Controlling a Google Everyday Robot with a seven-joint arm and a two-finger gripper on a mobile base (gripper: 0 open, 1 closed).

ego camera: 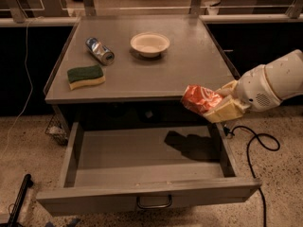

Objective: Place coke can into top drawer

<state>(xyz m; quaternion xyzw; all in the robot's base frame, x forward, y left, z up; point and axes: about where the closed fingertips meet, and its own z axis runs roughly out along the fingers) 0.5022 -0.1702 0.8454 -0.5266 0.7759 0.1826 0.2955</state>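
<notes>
The coke can is shiny red-orange with white markings and lies tilted in my gripper, which is shut on it. The gripper comes in from the right on a white arm and holds the can in the air above the right rear part of the top drawer. The drawer is grey metal, pulled wide open, with a curved handle on its front panel. The can's shadow falls on the drawer floor below it.
On the grey cabinet top lie a blue-and-silver can on its side, a green-and-yellow sponge and a white bowl. A black cable runs on the speckled floor at the right. A dark object is at lower left.
</notes>
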